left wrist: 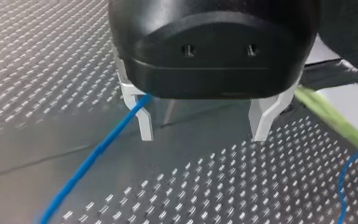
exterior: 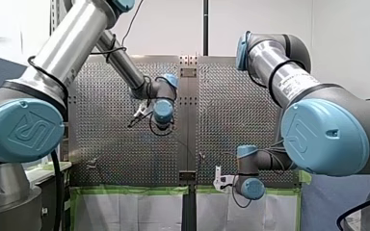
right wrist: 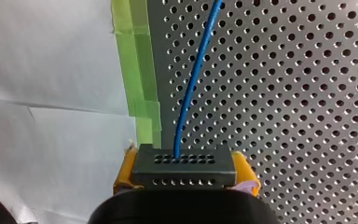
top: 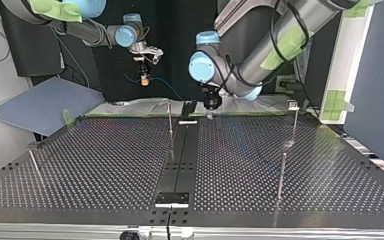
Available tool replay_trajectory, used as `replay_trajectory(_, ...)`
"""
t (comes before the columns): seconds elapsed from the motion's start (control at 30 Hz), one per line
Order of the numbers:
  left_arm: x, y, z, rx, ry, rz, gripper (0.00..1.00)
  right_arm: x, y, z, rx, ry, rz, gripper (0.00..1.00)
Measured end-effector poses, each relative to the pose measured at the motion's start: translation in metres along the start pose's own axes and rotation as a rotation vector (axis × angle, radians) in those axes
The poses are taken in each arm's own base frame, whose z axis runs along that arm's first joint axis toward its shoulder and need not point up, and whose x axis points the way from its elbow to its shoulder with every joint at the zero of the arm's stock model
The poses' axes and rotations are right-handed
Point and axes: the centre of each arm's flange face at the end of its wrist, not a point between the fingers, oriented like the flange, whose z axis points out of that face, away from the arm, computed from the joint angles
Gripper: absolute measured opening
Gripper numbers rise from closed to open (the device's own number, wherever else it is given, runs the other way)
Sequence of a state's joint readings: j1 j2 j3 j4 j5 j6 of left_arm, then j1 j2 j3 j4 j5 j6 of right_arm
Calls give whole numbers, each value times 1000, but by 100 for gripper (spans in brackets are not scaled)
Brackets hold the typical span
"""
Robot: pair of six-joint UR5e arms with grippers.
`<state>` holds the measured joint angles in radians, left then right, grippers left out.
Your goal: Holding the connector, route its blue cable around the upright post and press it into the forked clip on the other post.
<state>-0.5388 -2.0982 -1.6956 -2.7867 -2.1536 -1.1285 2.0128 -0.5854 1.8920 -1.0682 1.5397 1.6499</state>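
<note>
Clamping the connector (right wrist: pixel 184 164) hard between the yellow pads (right wrist: pixel 124 171) of my right gripper (right wrist: pixel 185 176), fingers closed on its two sides. Hovering right at the table's (right wrist: pixel 289 102) edge, by the green tape (right wrist: pixel 137 70) and the white paper (right wrist: pixel 51 93) beyond it. Running out of the connector's face, the blue cable (right wrist: pixel 192 84), then curving away over the perforated table. Over to my left gripper (left wrist: pixel 205 125): black body, white fingers (left wrist: pixel 144 122) spread wide apart, gripping nothing. Low over the table there, close to the seam (left wrist: pixel 51 156) down its middle and near the taped edge. Passing just beside one finger, that same cable, slanting off across the holes; touching the finger or not, cannot tell. More blue cable curling by the taped edge. In the top view: both grippers up at the table's far edge, my right one out past it, my left one near the middle. Standing on the table, a thin post (top: pixel 170 127) by the seam and a second post (top: pixel 294 125) with a small pale head toward a side edge, both well apart from the connector.
</note>
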Motion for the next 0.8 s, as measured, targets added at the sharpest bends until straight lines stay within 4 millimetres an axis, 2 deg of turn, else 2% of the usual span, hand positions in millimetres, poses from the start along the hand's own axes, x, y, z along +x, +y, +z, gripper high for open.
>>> replay_trajectory(0.2,29,-27,1,26,26,25,99,1,-6,1,33,12,-20,0)
replay_trajectory(0.37,52,-37,0,31,41,26,99,1,-11,1,65,21,-40,0)
replay_trajectory(0.8,57,-43,-5,45,37,20,99,3,-19,2,133,37,-56,0)
